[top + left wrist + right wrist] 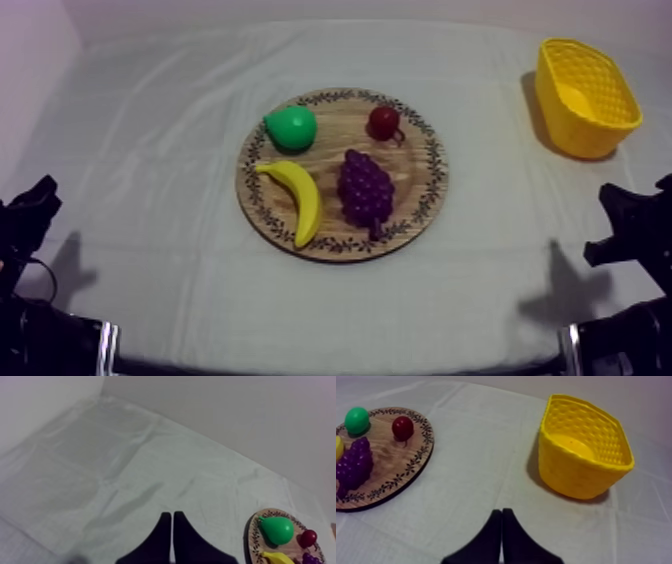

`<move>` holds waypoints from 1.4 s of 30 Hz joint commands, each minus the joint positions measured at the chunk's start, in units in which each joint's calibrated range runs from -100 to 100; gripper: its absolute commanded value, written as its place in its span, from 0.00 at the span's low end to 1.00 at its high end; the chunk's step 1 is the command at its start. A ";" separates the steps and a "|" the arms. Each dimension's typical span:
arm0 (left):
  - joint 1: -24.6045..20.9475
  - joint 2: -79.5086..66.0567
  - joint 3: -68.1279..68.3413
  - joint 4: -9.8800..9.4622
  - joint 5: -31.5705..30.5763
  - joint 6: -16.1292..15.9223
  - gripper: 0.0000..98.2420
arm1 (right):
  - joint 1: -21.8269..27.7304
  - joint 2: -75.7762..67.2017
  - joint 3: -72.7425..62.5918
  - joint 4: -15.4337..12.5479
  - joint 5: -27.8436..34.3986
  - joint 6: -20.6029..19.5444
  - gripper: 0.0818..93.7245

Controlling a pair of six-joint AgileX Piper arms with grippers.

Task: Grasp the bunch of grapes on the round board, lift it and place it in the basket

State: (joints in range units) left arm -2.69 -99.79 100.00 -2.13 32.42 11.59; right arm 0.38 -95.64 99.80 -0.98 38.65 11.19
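— Has it begun on the grapes?

— Not that I can see. The left jaws are pressed together on nothing, and so are the right jaws. Neither is anywhere near the fruit, so I'd call this the reach, not yet begun.

— Where's the fruit from there?

— The bunch of grapes [365, 190] lies on the wooden board [340, 130], well ahead of the right jaws and off to their left. The yellow basket [575, 130] stands ahead to their right, on the desk [150, 150]. I'd guess the right arm goes: jaws parting, then down across the bunch's broad part.

— Easy to grip?

— It's dark purple, knobbly, lying flat, and tapers away from the jaws. The banana [300, 195] lies just beyond it, so that side looks tight.
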 commanded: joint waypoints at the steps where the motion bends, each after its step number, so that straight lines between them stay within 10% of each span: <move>1: -0.03 0.05 0.00 0.01 -0.01 0.01 0.00 | 0.00 -0.03 -0.02 -0.02 -0.02 0.11 0.00; 42: -0.03 0.05 0.00 0.01 -0.01 0.01 0.00 | -0.69 -0.03 -0.02 -0.02 -0.02 0.40 0.00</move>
State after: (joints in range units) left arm -2.69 -99.79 100.00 -2.13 32.42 11.59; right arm -0.18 -95.64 99.80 -0.98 38.65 11.46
